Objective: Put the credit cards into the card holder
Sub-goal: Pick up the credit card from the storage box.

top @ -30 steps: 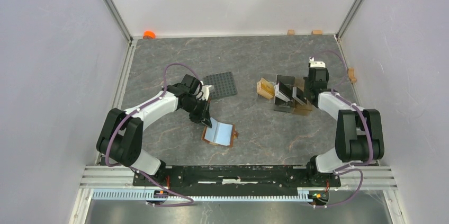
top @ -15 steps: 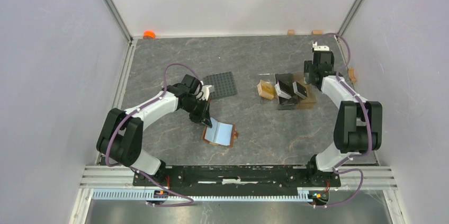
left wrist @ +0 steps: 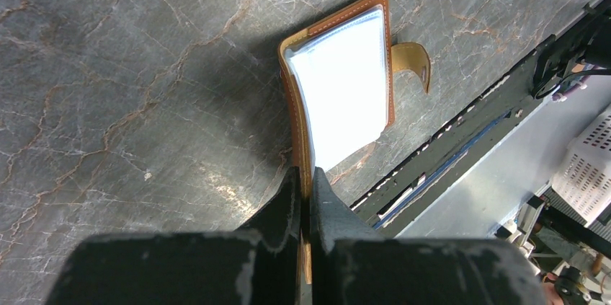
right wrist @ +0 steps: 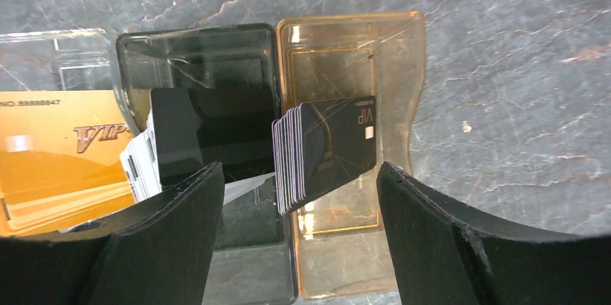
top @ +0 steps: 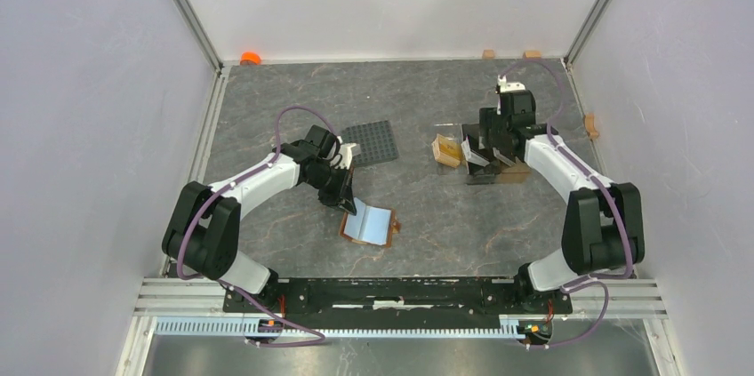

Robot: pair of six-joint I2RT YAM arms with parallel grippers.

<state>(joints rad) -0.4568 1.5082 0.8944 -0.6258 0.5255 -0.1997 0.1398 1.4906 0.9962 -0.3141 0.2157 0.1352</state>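
At the far right of the desk (top: 293,92), seen from above, the right gripper (top: 494,140) hangs over the stand (top: 511,176) of credit cards (top: 480,156). The card holder (top: 370,225) lies near centre, beside the left gripper (top: 348,205).

Left wrist: the gripper is clamped on the open holder's brown edge.

Right wrist: the jaws stand apart, straddling the dark cards, which lie tilted, faces up, below.
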